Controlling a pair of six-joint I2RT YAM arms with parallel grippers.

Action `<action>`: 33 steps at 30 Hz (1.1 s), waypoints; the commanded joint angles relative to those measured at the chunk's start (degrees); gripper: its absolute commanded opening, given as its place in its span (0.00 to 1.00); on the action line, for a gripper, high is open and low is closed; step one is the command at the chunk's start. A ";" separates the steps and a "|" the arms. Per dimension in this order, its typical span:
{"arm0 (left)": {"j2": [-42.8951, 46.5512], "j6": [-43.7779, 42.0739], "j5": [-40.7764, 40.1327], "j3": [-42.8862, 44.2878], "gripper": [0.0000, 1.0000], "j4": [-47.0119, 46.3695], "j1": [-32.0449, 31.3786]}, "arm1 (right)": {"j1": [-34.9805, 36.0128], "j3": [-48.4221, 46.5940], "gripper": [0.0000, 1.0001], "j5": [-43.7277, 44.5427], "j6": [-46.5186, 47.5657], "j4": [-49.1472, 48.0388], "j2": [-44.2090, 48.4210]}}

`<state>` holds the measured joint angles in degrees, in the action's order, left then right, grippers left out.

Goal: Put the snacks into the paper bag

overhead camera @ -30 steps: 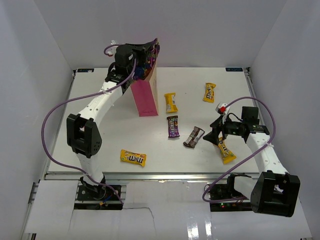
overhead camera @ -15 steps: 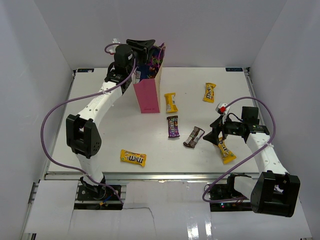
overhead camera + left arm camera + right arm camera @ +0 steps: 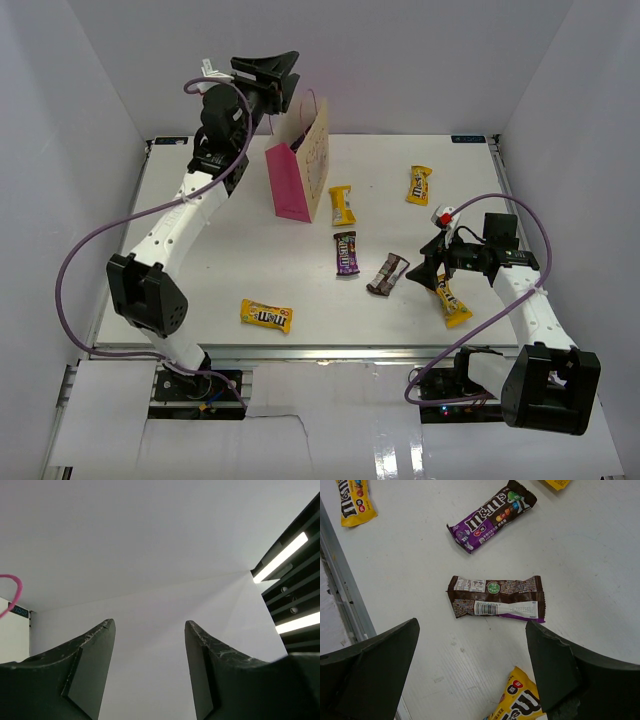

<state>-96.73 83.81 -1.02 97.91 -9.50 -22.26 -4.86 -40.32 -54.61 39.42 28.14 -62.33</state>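
Top external view tells you that most of the work is left: six snacks lie on the worktop (image 3: 200, 280), outside the paper bag (image 3: 297, 172). One yellow pack (image 3: 342, 205) lies just right of the bag, a second yellow pack (image 3: 419, 185) in the upper right, a third yellow pack (image 3: 266, 316) near the front edge at lower left, and a fourth yellow pack (image 3: 455, 305) partly under the right claw (image 3: 428, 272). The purple bar pack (image 3: 346, 253) is in the centre, with the brown-white bar (image 3: 388, 274) beside it.

What is already inside the bag you cannot see. The bag stands left of centre, near the rear wall, and it seems to lean. Your left claw (image 3: 283, 72) hangs high beside its mouth, jaws apart and holding nothing. Your right claw is spread wide above the brown-white bar, also holding nothing.

Room is good in the middle of the worktop. Be careful of the rear wall behind the bag, and of the front rail near the lower yellow packs.
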 commanded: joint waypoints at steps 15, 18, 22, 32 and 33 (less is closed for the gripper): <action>37.63 -47.52 -5.56 -25.77 0.95 35.93 0.55 | 7.65 -9.78 0.92 26.74 -36.50 0.93 -13.52; 49.47 -40.94 -9.79 -34.95 0.98 40.25 0.55 | 11.35 -9.26 0.87 27.97 -44.23 2.62 -16.24; 61.18 -28.28 -11.55 -49.26 0.98 44.56 0.55 | 15.58 -7.06 0.84 30.08 -49.70 -0.10 -19.05; 67.82 -18.51 -9.88 -57.56 0.98 51.50 0.55 | 17.96 -8.28 0.81 32.11 -53.83 -1.42 -29.51; 67.46 -17.03 -10.32 -57.65 0.98 52.38 0.55 | 18.31 -8.64 0.78 31.33 -53.92 -2.12 -30.56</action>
<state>-29.02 62.37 -10.57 40.56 40.34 -21.87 12.16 -48.36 -23.75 -12.51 28.10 -90.02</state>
